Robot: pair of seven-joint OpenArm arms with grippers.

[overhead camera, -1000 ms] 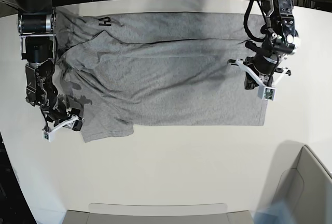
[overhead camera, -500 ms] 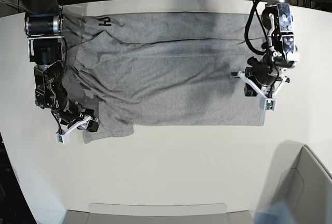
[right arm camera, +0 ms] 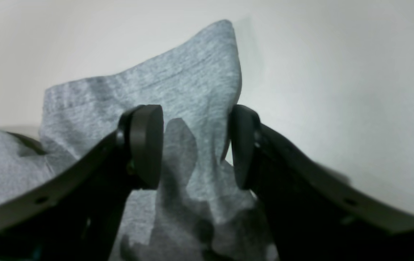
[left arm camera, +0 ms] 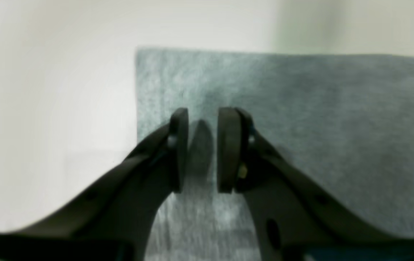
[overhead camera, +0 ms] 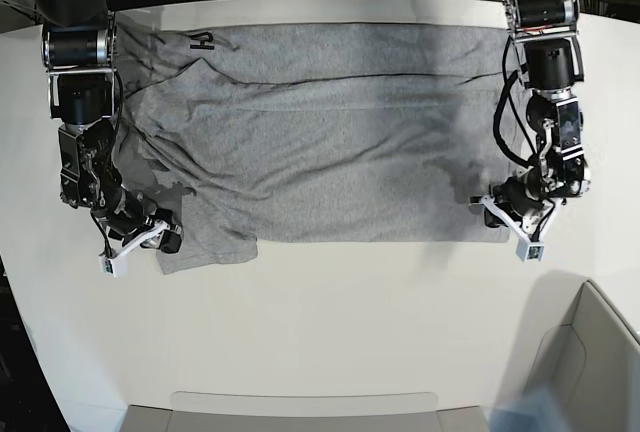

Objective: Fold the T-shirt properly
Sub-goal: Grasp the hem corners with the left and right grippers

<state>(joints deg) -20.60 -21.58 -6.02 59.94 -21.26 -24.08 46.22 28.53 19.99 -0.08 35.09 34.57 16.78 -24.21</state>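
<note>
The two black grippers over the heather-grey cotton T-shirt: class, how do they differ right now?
1. The left gripper has a narrow gap between its pads; the right gripper gapes wider.
2. The left hovers over a flat, square corner of the heather-grey cotton T-shirt; the right straddles a raised, rumpled sleeve corner.

Shared: both are open, at the shirt's near edge on the white table.

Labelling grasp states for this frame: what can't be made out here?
- Left gripper, left wrist view: blur hides whether the pads touch the heather-grey cotton T-shirt.
- Right gripper, right wrist view: cloth between open pads; contact unclear.
- Black lettering, base view: mostly folded under, unreadable.
- Base view: both grippers too small.
</note>
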